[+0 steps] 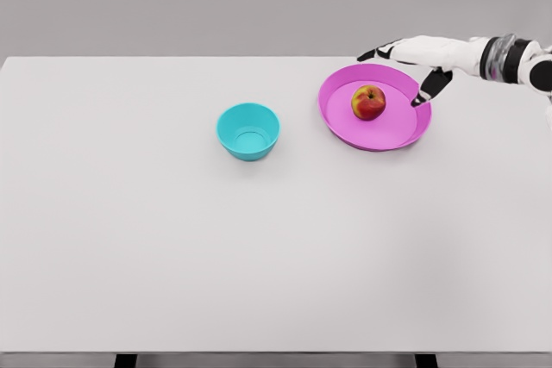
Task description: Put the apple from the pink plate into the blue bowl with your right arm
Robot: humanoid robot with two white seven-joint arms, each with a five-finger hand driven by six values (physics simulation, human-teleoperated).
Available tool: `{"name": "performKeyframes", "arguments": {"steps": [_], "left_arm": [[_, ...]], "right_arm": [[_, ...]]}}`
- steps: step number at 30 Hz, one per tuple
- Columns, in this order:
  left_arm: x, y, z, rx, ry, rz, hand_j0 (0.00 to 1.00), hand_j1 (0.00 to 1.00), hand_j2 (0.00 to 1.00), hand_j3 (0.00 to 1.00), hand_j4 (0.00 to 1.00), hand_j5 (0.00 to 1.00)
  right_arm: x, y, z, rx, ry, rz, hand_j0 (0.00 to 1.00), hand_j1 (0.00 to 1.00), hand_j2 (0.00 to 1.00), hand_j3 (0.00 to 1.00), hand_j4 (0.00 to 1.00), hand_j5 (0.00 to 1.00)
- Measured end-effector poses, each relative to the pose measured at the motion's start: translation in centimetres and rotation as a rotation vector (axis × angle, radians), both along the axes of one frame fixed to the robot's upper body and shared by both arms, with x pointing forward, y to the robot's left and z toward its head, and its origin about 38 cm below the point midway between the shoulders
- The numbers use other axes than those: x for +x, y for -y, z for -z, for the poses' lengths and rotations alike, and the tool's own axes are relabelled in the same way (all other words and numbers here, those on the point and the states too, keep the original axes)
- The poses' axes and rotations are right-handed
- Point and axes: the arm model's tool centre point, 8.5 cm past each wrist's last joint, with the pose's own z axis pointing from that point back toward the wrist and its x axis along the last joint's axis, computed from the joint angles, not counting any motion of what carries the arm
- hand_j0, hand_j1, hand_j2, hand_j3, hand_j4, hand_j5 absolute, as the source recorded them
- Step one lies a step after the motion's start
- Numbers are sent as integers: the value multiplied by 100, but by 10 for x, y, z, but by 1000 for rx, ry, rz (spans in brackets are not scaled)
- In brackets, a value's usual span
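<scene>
Head view: the apple (369,102) rests on the pink plate (343,122), near its centre. The blue bowl (248,131) stands to the plate's left, apart from it, on the white table (172,256). The right hand (416,65) hovers over the plate's far right rim, fingers spread, grasping nothing (no contact with the apple).

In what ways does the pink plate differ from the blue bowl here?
The pink plate is wide and shallow; the blue bowl is narrower and deeper. The pink plate holds the apple; the blue bowl holds nothing. The right hand hovers open over the plate's far right rim, not near the bowl. Both are round and stand on the white table.
</scene>
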Motion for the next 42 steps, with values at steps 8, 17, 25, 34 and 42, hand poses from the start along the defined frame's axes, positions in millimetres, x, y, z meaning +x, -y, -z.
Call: {"name": "performKeyframes", "arguments": {"steps": [8,17,25,34,42], "left_arm": [[0,0,0,0,0,0,100,100,100,100,100,100],[0,0,0,0,0,0,100,100,100,100,100,100],[0,0,0,0,0,0,100,100,100,100,100,100],[0,0,0,0,0,0,100,100,100,100,100,100],[0,0,0,0,0,0,100,100,100,100,100,100]], "right_arm": [[6,-18,27,-28,-71,0,100,100,100,100,100,100],[16,-29,37,-54,-111,19,100,100,100,100,100,100],[16,-38,47,-68,-134,11,100,100,100,100,100,100],[20,-36,46,-81,-141,30,100,100,100,100,100,100],[24,-40,49,-98,-161,47,100,100,100,100,100,100]]}}
